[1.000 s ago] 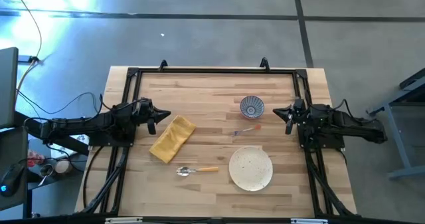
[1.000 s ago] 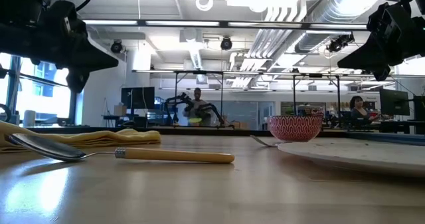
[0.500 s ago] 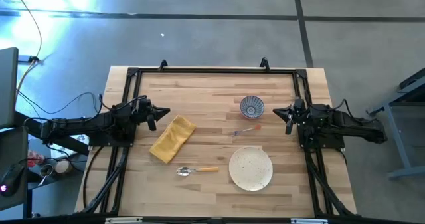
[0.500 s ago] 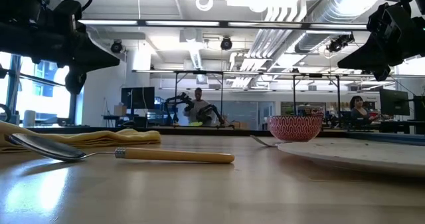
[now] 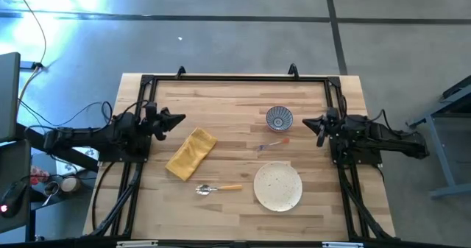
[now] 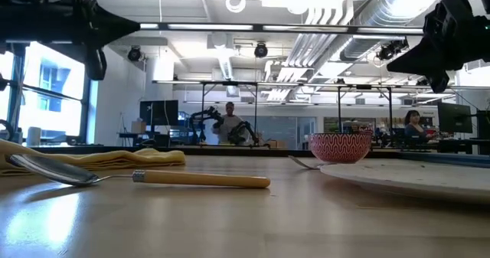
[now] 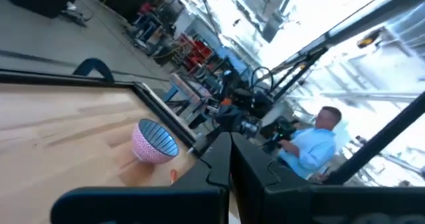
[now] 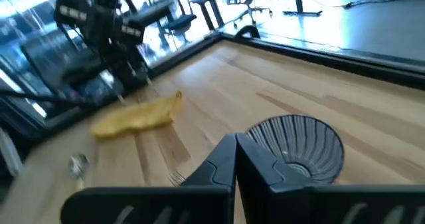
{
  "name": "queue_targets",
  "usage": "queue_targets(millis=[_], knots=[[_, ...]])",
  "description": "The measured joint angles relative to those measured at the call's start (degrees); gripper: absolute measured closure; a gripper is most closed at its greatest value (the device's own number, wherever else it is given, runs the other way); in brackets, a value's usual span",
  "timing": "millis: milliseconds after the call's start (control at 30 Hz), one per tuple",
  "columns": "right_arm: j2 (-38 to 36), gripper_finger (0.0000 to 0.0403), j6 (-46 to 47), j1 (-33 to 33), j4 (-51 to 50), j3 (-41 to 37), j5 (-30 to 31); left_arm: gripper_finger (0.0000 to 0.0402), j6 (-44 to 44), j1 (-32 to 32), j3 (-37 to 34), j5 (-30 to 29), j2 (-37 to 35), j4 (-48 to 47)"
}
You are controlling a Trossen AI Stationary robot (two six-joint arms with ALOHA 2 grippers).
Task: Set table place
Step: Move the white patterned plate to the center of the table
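A cream plate point(image 5: 278, 186) lies near the table's front, right of centre. The yellow-handled spoon point(image 5: 218, 189) lies flat to its left. The blue-patterned bowl point(image 5: 279, 118) stands behind the plate, with the orange-handled fork point(image 5: 272, 144) lying between them. The folded mustard napkin point(image 5: 190, 153) lies flat left of centre. My left gripper point(image 5: 179, 118) is shut and empty, raised above the table just beyond the napkin's far left corner. My right gripper point(image 5: 307, 123) is shut and empty, raised to the right of the bowl. The bowl also shows in both wrist views point(image 7: 155, 140) point(image 8: 296, 145).
A black rail frame point(image 5: 235, 78) runs around the wooden table top point(image 5: 228, 101). Bare wood lies along the far edge and between the napkin and the fork. Cables hang off the left side. People sit in the room beyond the table point(image 6: 230, 120).
My left gripper has risen and tipped up a little, away from the napkin. It stays shut. The right gripper has tipped up slightly, and all the tableware has kept still.
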Motion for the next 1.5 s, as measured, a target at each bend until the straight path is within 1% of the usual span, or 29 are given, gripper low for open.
queue_targets(millis=[167, 267, 367, 467, 600, 700, 800, 900, 967, 1067, 1167, 1300, 1500], knots=[[0.02, 0.0402, 6.64, 0.0, 1.36, 0.0, 2.74, 0.0401, 0.28, -8.24, 4.3, -9.42, 8.55, -0.32], [0.02, 0.0402, 11.85, 0.0, 2.99, 0.01, 5.94, 0.0402, -0.25, -13.02, 7.72, -14.49, 16.13, -0.46], [0.06, 0.0402, 14.33, -0.02, 4.79, 0.0, 6.15, 0.0402, -0.68, -16.94, 11.96, -19.39, 24.69, -1.37], [1.07, 0.0402, 17.74, -0.02, 5.55, 0.19, 6.01, 0.0402, -3.02, -18.85, 17.81, -23.04, 32.81, -7.25], [5.79, 0.0402, 19.44, -0.02, 5.78, 2.96, 4.46, 0.0402, -5.06, -18.73, 27.52, -22.37, 41.16, -21.4], [12.33, 0.0402, 19.44, 0.0, 5.55, 6.68, 1.47, 0.0402, -4.83, -18.75, 35.3, -21.64, 45.13, -33.39], [21.35, 0.0402, 19.59, 0.04, 3.38, 12.19, -2.73, 0.0402, -4.76, -18.75, 41.92, -21.56, 47.39, -44.5], [32.9, 0.0402, 19.62, 1.48, -3.52, 18.87, -5.26, 0.0402, -4.2, -18.73, 46.36, -21.89, 47.86, -52.49], [41.44, 0.0402, 20.34, 3.78, -9.67, 23.85, -5.71, 0.0401, -4.28, -18.71, 47.59, -22.47, 47.76, -56.07], [53.8, 0.0402, 23.09, 8.82, -20.15, 30.59, -5.74, 0.0402, -5.34, -18.73, 47.74, -22.81, 47.2, -59.03], [64.15, 0.0403, 27.17, 15.27, -26.2, 36.34, -5.94, 0.0402, -7.28, -18.69, 47.79, -23.16, 47.16, -61.77], [73.61, 0.0403, 35.77, 23.58, -26.36, 41.14, -8.3, 0.0402, -7.68, -16.44, 47.79, -22.15, 47.44, -63.04], [82.61, 0.0403, 52.69, 34.12, -20.51, 43.2, -8.57, 0.0401, -3.7, -10.07, 47.77, -18.1, 47.42, -63.54]])
